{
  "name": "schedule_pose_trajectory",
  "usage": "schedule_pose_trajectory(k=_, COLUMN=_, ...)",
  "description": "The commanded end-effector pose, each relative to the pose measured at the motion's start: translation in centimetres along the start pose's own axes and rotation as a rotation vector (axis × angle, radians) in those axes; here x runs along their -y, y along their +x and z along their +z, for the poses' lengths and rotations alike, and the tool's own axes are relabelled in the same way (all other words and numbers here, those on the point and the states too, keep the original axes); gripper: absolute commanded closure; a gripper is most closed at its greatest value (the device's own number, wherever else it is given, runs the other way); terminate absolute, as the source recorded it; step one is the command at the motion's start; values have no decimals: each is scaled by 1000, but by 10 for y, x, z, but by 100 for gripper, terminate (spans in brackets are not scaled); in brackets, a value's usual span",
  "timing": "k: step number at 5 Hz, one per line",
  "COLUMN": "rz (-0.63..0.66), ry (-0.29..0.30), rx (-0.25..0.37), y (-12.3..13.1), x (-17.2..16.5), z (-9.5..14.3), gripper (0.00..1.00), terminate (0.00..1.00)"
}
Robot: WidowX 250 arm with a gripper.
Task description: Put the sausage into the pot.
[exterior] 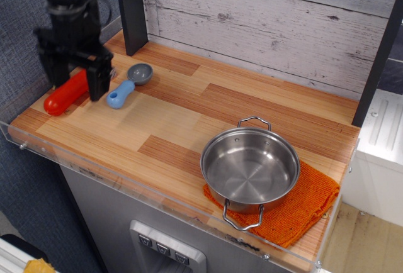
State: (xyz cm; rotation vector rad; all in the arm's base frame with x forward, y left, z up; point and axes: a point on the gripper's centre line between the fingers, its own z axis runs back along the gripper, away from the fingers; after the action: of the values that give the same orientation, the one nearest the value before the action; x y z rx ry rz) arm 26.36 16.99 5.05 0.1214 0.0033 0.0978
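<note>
I have the gripper [75, 83] down over the sausage [63, 96], which lies on the counter [182, 116] far from the pot [250, 168], at the opposite end and nearer the back-left corner. The jaws stand open, one finger on each side of the sausage's upper half, and they hold nothing yet; I can't tell whether the tips have reached the counter.

My main worry is the grasp itself. The sausage is smooth and glossy, so if I close off its middle, or too high on its rounded back, I judge it could squirt out or swing in the jaws. The blue-handled scoop [126, 87] lies just beside the near finger, on the side toward the pot, and a sloppy descent could nudge it. The clear wall along the counter's edge [38, 149] is also close, so a knocked sausage could roll against it.

The sausage's long axis runs diagonally: the visible rounded end points away from the pot toward the front-left edge, and the other end, hidden behind the gripper, points to the back wall. The pot sits empty, partly on an orange cloth [308, 204].
</note>
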Motion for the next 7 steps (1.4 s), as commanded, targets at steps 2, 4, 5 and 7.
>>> schedule_pose_trajectory(k=2, rz=74, ry=12, rx=-21, y=5, x=-33, z=-17, gripper=0, terminate=0)
schedule_pose_trajectory(k=4, rz=30, ry=15, rx=-48, y=1, x=-16, z=-26, gripper=0, terminate=0)
schedule_pose_trajectory(k=5, rz=21, ry=22, rx=-49, y=-1, x=-10, z=-26, gripper=100, terminate=0)
schedule_pose_trajectory(k=7, rz=21, ry=37, rx=-48, y=-5, x=-8, z=-14, gripper=100, terminate=0)
